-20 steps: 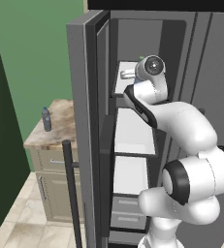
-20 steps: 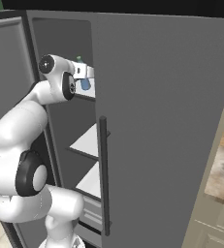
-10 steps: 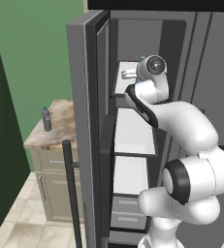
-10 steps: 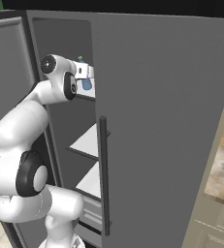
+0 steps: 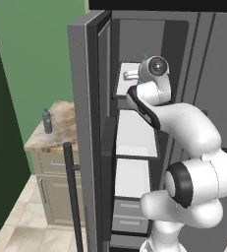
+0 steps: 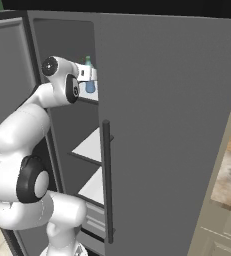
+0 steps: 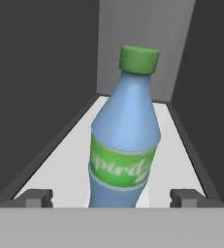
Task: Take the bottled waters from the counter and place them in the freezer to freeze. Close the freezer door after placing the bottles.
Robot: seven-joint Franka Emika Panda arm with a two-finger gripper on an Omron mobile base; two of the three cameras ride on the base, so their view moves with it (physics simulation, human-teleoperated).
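Pincer [image 7: 111, 198] is seen spread apart, both tips clear of the light blue bottle [image 7: 125, 140] standing between them on the white freezer shelf [image 7: 70, 150]. Green cap on top; green label reads "Spirit". Grey bottle [image 5: 47, 121] is seen on the counter [image 5: 61, 129], far left.

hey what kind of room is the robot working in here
Most likely a kitchen: a tall grey side-by-side fridge with its freezer door open, a stone-topped counter on a beige cabinet, and a bottled water on a white freezer shelf.
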